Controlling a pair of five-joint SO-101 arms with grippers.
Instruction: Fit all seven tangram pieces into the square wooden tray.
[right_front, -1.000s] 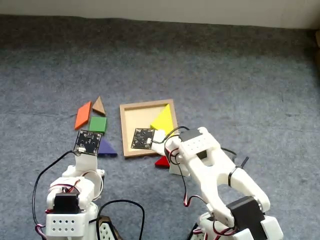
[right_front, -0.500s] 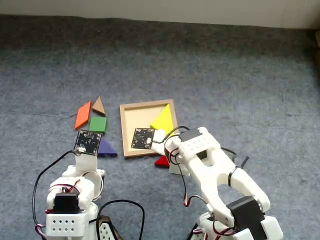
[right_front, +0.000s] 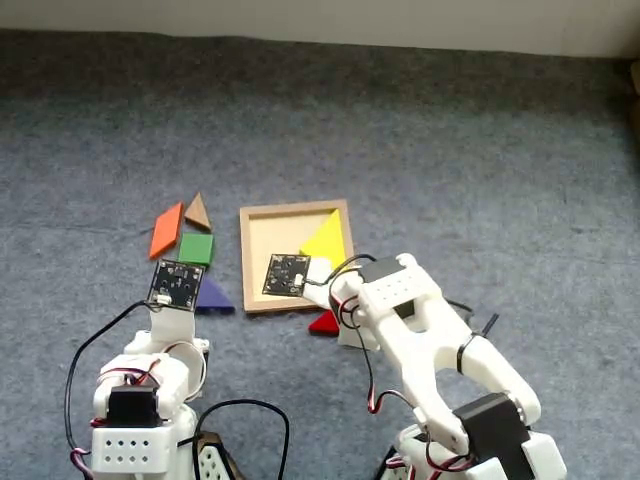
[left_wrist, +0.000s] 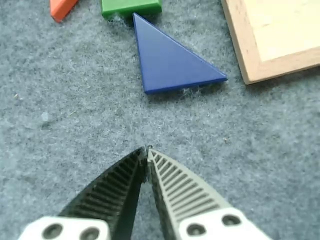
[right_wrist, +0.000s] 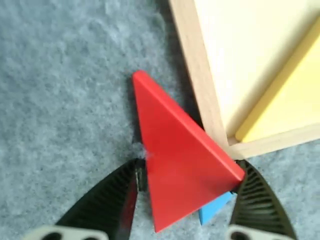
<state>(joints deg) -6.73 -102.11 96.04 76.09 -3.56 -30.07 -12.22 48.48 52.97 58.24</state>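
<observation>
Yellow triangle (right_front: 328, 240) in tray (right_front: 245, 255); red triangle (right_wrist: 175, 155) at its corner; orange parallelogram (right_front: 166, 230), brown triangle (right_front: 198, 213), green square (right_front: 195, 248), blue triangle (left_wrist: 167, 62) alongside.

Tray (right_front: 244, 262) at middle of table (right_front: 450, 150), big triangle (right_front: 328, 240) in it against the right wall. Left of tray: parallelogram (right_front: 166, 229), small triangle (right_front: 198, 212), square (right_front: 195, 248), and nearest my left pincer (left_wrist: 146, 152) a medium triangle (left_wrist: 167, 62). My right pincer (right_wrist: 191, 172) clasps a further triangle (right_wrist: 170, 135) at the tray's near-right corner.

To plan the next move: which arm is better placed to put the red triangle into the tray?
Right. The right gripper grips the red triangle beside a corner of the tray. The left gripper is shut over the carpet near the blue triangle.
</observation>
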